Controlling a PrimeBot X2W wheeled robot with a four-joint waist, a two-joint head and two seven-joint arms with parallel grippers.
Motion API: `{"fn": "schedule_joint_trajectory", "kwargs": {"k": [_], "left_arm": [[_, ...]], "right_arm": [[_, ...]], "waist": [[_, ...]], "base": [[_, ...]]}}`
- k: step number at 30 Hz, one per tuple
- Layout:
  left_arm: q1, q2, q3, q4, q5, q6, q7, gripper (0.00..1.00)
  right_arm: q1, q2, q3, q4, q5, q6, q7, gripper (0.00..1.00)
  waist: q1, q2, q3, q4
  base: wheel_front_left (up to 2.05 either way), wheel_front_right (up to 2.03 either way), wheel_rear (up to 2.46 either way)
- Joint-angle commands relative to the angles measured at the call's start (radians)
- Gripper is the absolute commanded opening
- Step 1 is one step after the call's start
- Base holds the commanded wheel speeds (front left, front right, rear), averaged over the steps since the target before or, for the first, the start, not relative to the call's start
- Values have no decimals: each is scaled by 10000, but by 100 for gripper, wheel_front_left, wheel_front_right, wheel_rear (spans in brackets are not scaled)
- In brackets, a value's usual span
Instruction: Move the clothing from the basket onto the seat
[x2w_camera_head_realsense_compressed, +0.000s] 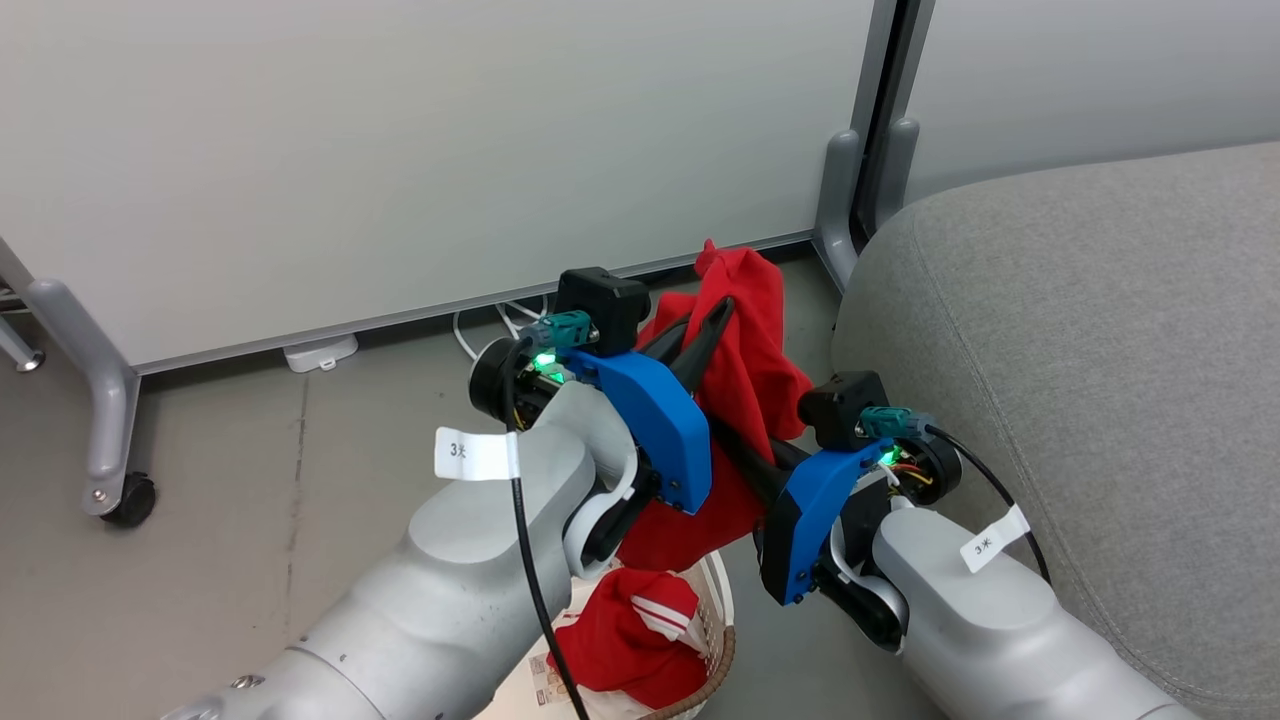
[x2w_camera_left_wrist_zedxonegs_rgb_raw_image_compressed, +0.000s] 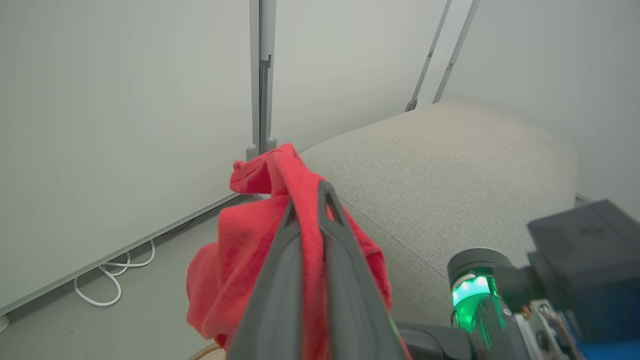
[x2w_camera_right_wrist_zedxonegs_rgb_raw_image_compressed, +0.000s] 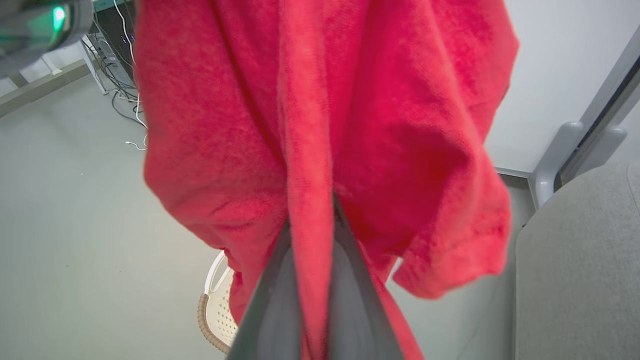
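Note:
My left gripper (x2w_camera_head_realsense_compressed: 712, 318) is raised above the basket and shut on the plain red garment (x2w_camera_head_realsense_compressed: 755, 345), which hangs down from its fingertips toward the basket. In the left wrist view the fabric (x2w_camera_left_wrist_zedxonegs_rgb_raw_image_compressed: 250, 240) is pinched between the fingers (x2w_camera_left_wrist_zedxonegs_rgb_raw_image_compressed: 330, 210). My right gripper (x2w_camera_right_wrist_zedxonegs_rgb_raw_image_compressed: 311, 220) is shut on a lower fold of the same garment (x2w_camera_right_wrist_zedxonegs_rgb_raw_image_compressed: 350, 125); in the head view its tips are hidden behind the left gripper. The red garment with white stripes (x2w_camera_head_realsense_compressed: 640, 625) lies in the cream basket (x2w_camera_head_realsense_compressed: 718, 610) on the floor. The grey seat (x2w_camera_head_realsense_compressed: 1080, 330) is just to the right.
White partition panels stand behind on grey wheeled feet (x2w_camera_head_realsense_compressed: 115, 490), with a post (x2w_camera_head_realsense_compressed: 850, 190) at the seat's corner. A white cable (x2w_camera_head_realsense_compressed: 485, 335) and a white block (x2w_camera_head_realsense_compressed: 320, 352) lie on the floor by the panel. Bare grey floor spreads to the left.

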Motion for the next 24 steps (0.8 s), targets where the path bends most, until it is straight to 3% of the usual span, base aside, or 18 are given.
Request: {"fn": "schedule_joint_trajectory", "kwargs": {"k": [1, 4, 5, 7, 8, 17, 24], "left_arm": [[-154, 4, -55, 43, -50, 52, -84, 0], [-149, 4, -94, 118, -132, 87, -136, 0], [-127, 2, -121, 134, -139, 66, -118, 7], [-112, 1, -166, 159, -146, 31, -217, 85], [-97, 4, -177, 173, -121, 24, -310, 100], [780, 476, 243, 111, 459, -164, -1252, 100], [2370, 1183, 2202, -1639, 2150, -43, -1276, 100]], "right_arm": [[-182, -22, 79, 74, 88, 1, -76, 0], [-233, -15, 190, 167, 251, 1, -157, 0], [-245, -13, 231, 197, 296, 1, -183, 0], [-285, -14, 295, 239, 390, 1, -252, 0], [-314, -17, 323, 263, 420, 1, -275, 0], [-421, -82, 470, 402, 700, 1, -578, 0], [-423, -245, 543, 452, 848, 1, -714, 0]], "waist": [[0, -1, 14, 4], [0, -1, 42, 16], [0, -1, 53, 21], [0, -1, 70, 39], [0, -1, 82, 49], [0, -1, 174, 152], [0, -1, 266, 314]], "base": [[0, 0, 0], [0, 0, 0], [0, 0, 0], [0, 0, 0], [0, 0, 0], [0, 0, 0], [0, 0, 0]]}}
